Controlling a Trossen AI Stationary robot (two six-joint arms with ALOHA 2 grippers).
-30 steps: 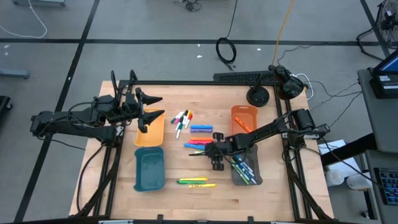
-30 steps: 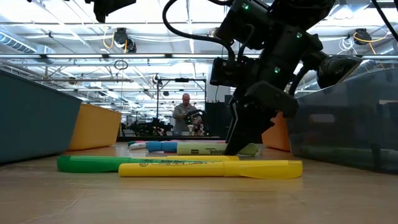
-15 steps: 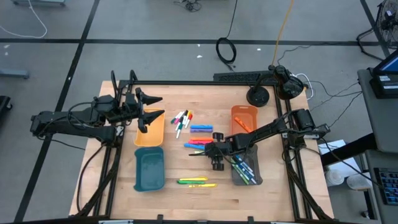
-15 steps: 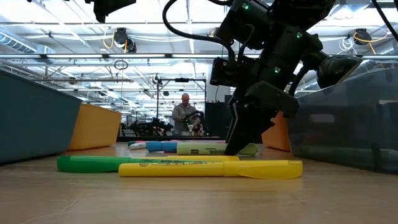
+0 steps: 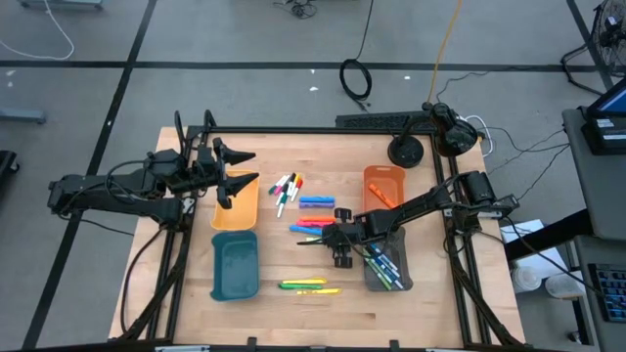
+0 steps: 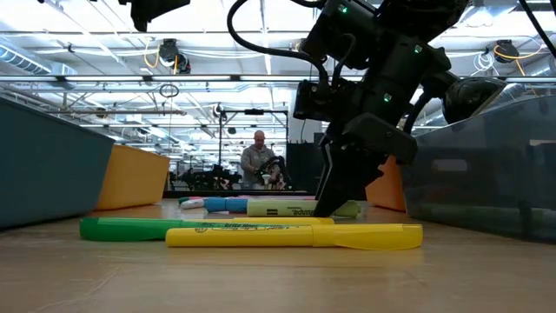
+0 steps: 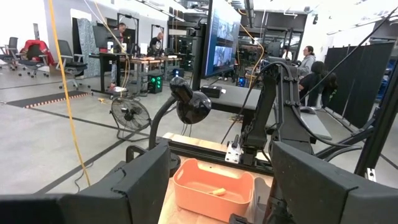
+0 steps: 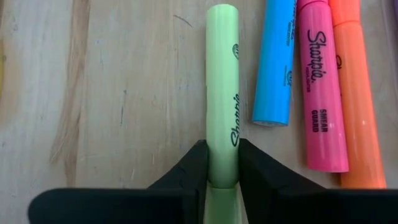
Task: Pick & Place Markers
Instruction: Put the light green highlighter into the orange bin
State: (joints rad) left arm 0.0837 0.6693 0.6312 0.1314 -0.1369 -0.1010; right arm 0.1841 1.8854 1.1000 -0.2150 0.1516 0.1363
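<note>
- The right gripper (image 8: pixel 222 163) was down at the table (image 5: pixel 293 313), pinching a pale green highlighter (image 8: pixel 222 87) between its 2 fingers (image 8: pixel 189 167).
- The highlighter lay flat on the wood, and its free end pointed straight away from the fingertips.
- In the low view, the right gripper (image 6: pixel 334 207) reached the tabletop at the same highlighter (image 6: pixel 287 208).
- Just beside the pinched highlighter, off 1 finger's outer side, lay a blue highlighter (image 8: pixel 277 62), then a pink one (image 8: pixel 320 87), then an orange one (image 8: pixel 357 99), all roughly parallel to it.
- A green marker (image 6: pixel 130 228) and a yellow marker (image 6: pixel 295 236) lay on the table nearer the low camera than the fingers, apart from them.
- A cluster of thin markers (image 5: pixel 286 191) lay well beyond the fingertips, toward the left arm's side.
- A grey tray (image 5: pixel 402 244) holding several markers (image 5: pixel 383 264) stood just behind the right gripper's wrist; an orange tray (image 5: pixel 383 174) stood beside the arm.
- The left gripper (image 5: pixel 238 168) waited above a yellow tray (image 5: pixel 235 217), fingers (image 7: pixel 134 180) spread wide and holding nothing.
- A teal tray (image 5: pixel 235 266) stood next to the yellow tray.
</note>
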